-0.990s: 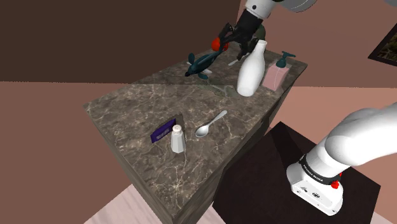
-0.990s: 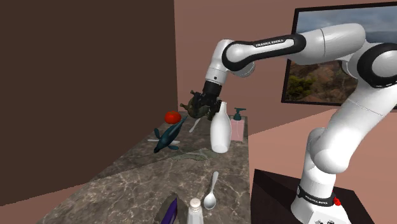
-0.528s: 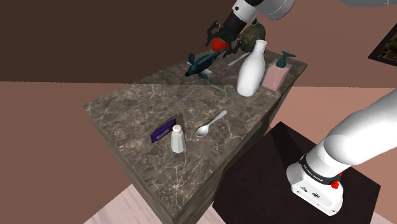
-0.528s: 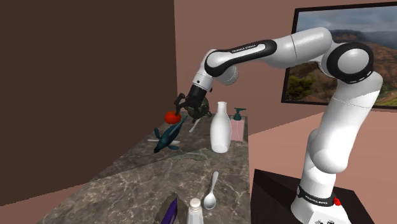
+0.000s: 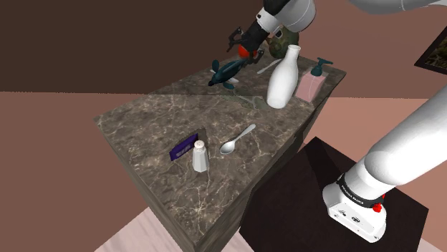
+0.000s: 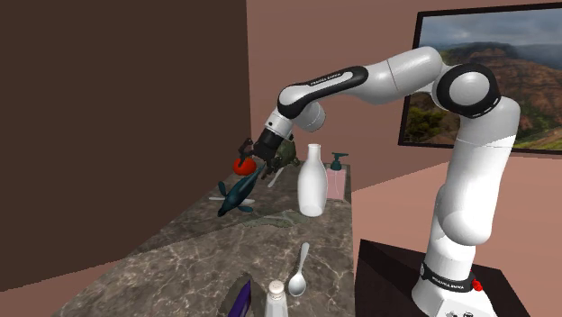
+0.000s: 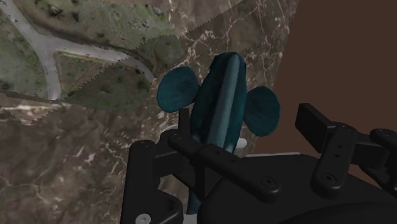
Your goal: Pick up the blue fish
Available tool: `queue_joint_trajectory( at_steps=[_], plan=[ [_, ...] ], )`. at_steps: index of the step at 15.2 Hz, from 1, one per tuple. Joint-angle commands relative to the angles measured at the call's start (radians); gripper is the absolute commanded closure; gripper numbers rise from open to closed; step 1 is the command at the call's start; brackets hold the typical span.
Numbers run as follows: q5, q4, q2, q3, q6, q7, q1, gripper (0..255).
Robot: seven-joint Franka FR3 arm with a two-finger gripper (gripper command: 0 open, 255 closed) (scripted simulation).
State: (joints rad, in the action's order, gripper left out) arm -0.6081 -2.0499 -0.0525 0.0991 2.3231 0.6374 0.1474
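Claw spread wide, holding nothing, poised over the blue fish, which lies near the bench's far edge, at the claw's seven o'clock in the shoulder view. The danger is the red tomato at the fish's one o'clock. A descending finger could clip it, or catch a fin and skid the fish over the edge.
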Motion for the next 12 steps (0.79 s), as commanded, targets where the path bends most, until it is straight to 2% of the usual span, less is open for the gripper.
queue_joint_trajectory(
  at_steps=[1,5,6,12],
  plan=[
    [-0.012,-0.016,0.008,0.001,0.022,-0.014,-0.002,0],
    [-0.028,-0.036,0.019,0.003,0.050,-0.035,-0.004,0],
    [-0.028,-0.035,0.021,0.004,0.051,-0.034,-0.005,255],
    [-0.028,-0.035,0.021,0.003,0.051,-0.035,-0.005,255]
  ],
)
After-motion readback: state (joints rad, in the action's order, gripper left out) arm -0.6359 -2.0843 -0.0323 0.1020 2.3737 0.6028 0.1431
